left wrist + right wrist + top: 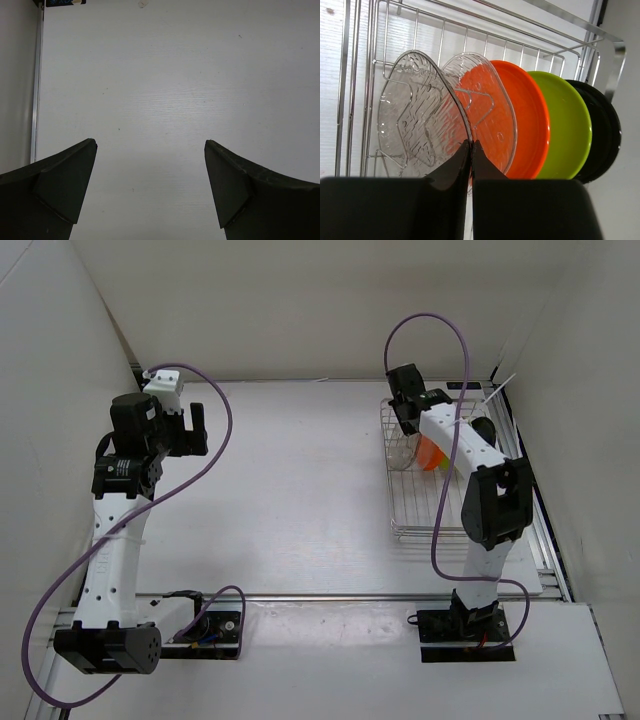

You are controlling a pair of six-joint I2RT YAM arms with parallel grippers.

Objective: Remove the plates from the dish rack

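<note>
While every plates (555, 125) slot in the dish rack (485, 37) is occupied, nothing is unloaded yet — right fingers (450, 175) pinch the front clear plate (415, 115); left fingers (65, 180) spread wide, empty, over worktop (165, 75) well left of the rack.

White arms (112, 550), black joints (497, 502) and jaws, purple cables (430, 316).

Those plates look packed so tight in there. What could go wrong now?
The right fingers pinch only the thin rim of the front clear plate, so it may slip. Lifting it could also drag the second clear plate close behind, or catch the dish rack wires.
</note>
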